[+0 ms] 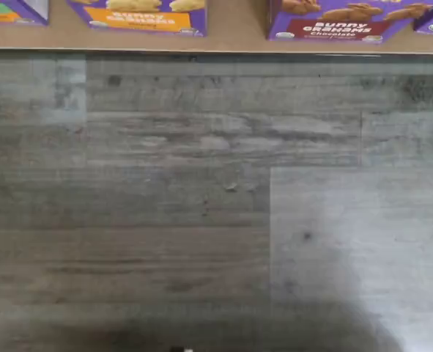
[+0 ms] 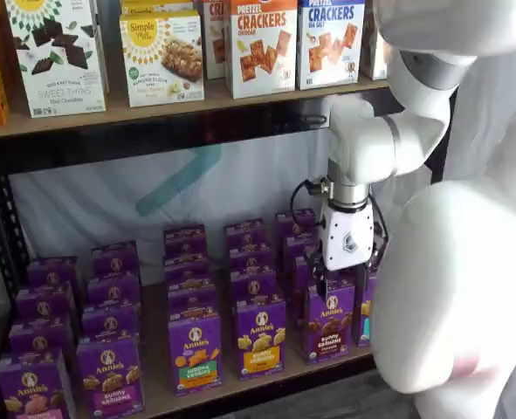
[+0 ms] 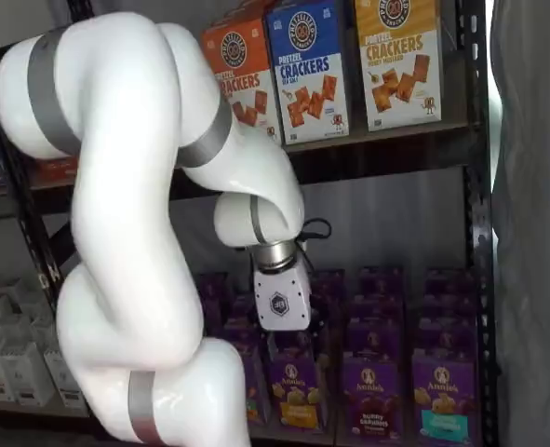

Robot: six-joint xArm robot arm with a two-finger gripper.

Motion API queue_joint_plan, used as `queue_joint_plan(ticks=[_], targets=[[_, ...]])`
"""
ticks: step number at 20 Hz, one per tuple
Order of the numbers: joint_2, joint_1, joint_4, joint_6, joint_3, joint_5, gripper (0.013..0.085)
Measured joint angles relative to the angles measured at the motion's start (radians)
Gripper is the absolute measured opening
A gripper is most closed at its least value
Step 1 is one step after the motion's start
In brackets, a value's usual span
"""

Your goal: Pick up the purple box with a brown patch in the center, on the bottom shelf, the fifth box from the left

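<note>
The purple box (image 2: 330, 321) stands at the front of the bottom shelf (image 2: 240, 390), with brown bunny crackers pictured on its front. It also shows in a shelf view (image 3: 372, 396) and in the wrist view (image 1: 326, 20) on the tan deck (image 1: 234, 40). My gripper (image 2: 340, 288) hangs just in front of and slightly above this box. Its black fingers (image 2: 319, 281) are apart, and the box's white logo shows between them. The gripper is open and empty. Its white body (image 3: 282, 303) shows in a shelf view; the fingers are unclear there.
A purple carton with a yellow-orange band (image 2: 260, 339) stands left of the target and one with a teal band (image 3: 439, 400) right of it. Several more purple cartons fill the rows behind. Cracker boxes (image 2: 259, 44) stand on the upper shelf. Grey plank floor (image 1: 201, 205) lies below.
</note>
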Motion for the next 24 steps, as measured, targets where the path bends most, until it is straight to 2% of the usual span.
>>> queue_joint_plan(ticks=[5,8,11,12,14,24], targets=[[0.127,-0.029,-0.024,-0.007,-0.020,-0.122,0.0850],[0.193,-0.040,-0.038,-0.005,-0.041,-0.165,0.0850],[0.251,-0.048,-0.009,-0.037,-0.052,-0.238,0.0850],[0.275,-0.049,0.027,-0.072,-0.053,-0.279,0.0850],[0.314,-0.052,0.046,-0.091,-0.073,-0.297,0.0850],[0.503,-0.067,0.001,-0.065,-0.176,-0.408,0.0850]])
